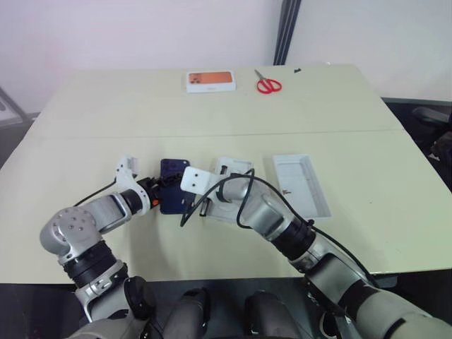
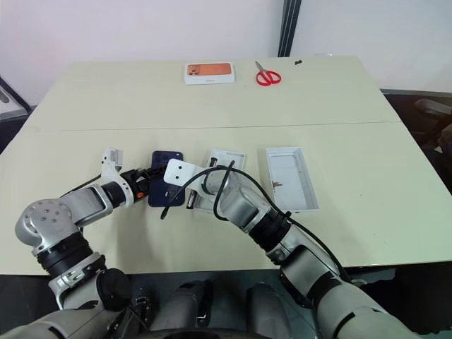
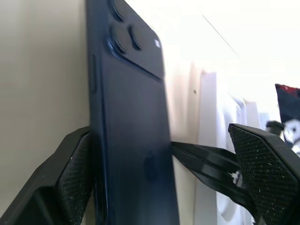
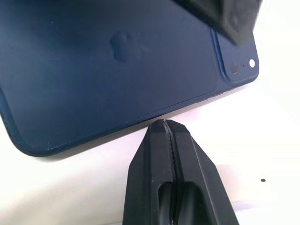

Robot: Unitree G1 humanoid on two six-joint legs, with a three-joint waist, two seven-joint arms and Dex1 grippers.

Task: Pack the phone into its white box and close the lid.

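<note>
The dark navy phone (image 1: 170, 171) lies back up on the table, left of centre. My left gripper (image 1: 158, 191) reaches it from the left and is open. The phone (image 3: 131, 117) sits between its fingers, one pad (image 3: 75, 173) against an edge and the other well clear. My right gripper (image 4: 165, 125) is shut and empty, its tips at the phone's (image 4: 93, 61) long edge. The white box's lid, pale grey inside, lies open side up to the right. A second shallow white piece (image 1: 237, 167), the box's base, lies partly under my right arm.
An orange-topped box (image 1: 210, 80) and red scissors (image 1: 268, 85) lie near the table's far edge. A black cable (image 1: 185, 215) from my right wrist loops over the table by the phone's near end. A dark floor lies beyond the table's right edge.
</note>
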